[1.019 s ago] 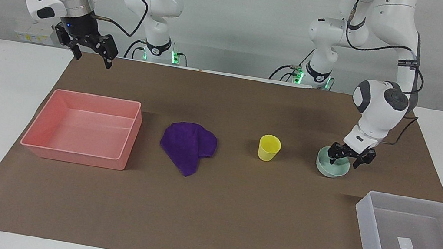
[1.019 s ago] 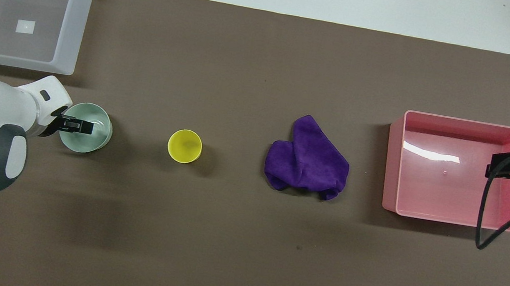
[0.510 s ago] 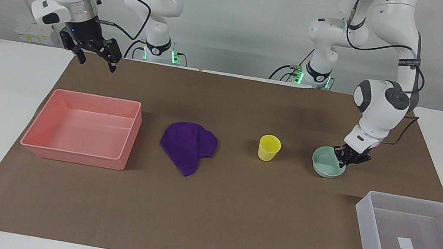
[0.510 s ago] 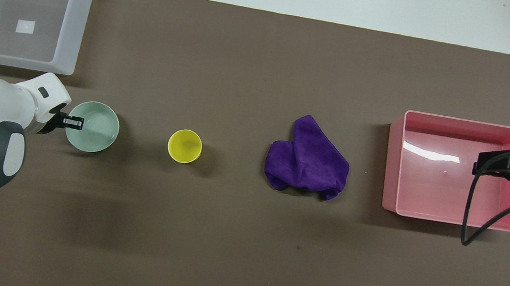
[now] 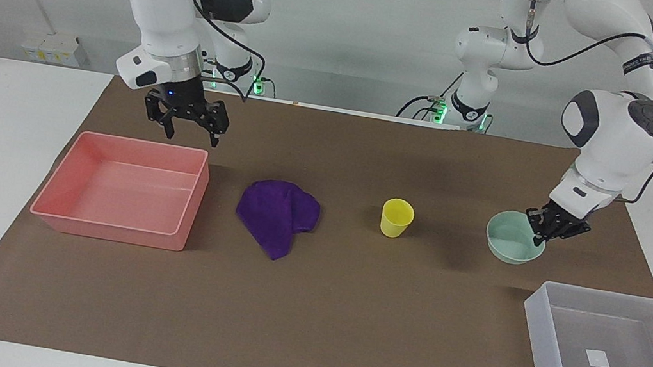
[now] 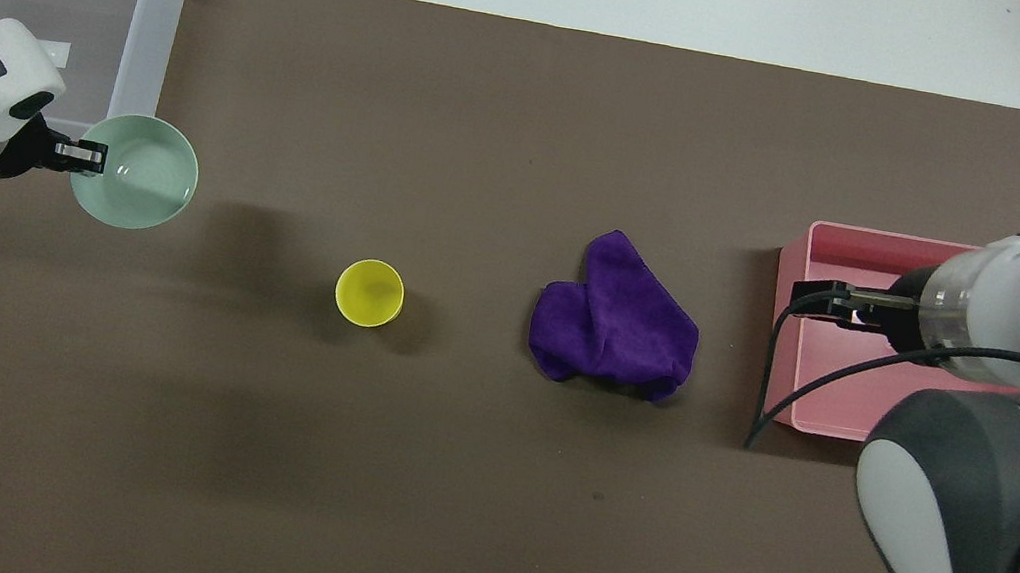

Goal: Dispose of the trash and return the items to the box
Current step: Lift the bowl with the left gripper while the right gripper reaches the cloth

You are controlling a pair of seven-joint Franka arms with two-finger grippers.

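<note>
Brown paper mat [image 5: 307,310] covers table. Pink rectangular plastic bin [image 5: 122,188] at right arm's end. Translucent grey-white plastic tray [image 5: 615,353] at left arm's end, nothing inside. Deep-purple fuzzy cloth rag [image 5: 278,215] between bin and small yellow plastic cup [image 5: 396,217], both on mat. Left gripper [image 5: 546,232] clamped on rim of pale mint-green round bowl [image 5: 511,238], lifted above mat near tray. Right gripper [image 5: 186,120], fingers spread, holding nothing, over bin's edge.

Fuzzy purple cloth rag [image 5: 278,215], glossy pink plastic bin [image 5: 121,190]

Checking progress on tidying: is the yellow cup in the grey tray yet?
No, the yellow cup stands on the mat beside the purple rag, outside the grey tray.
</note>
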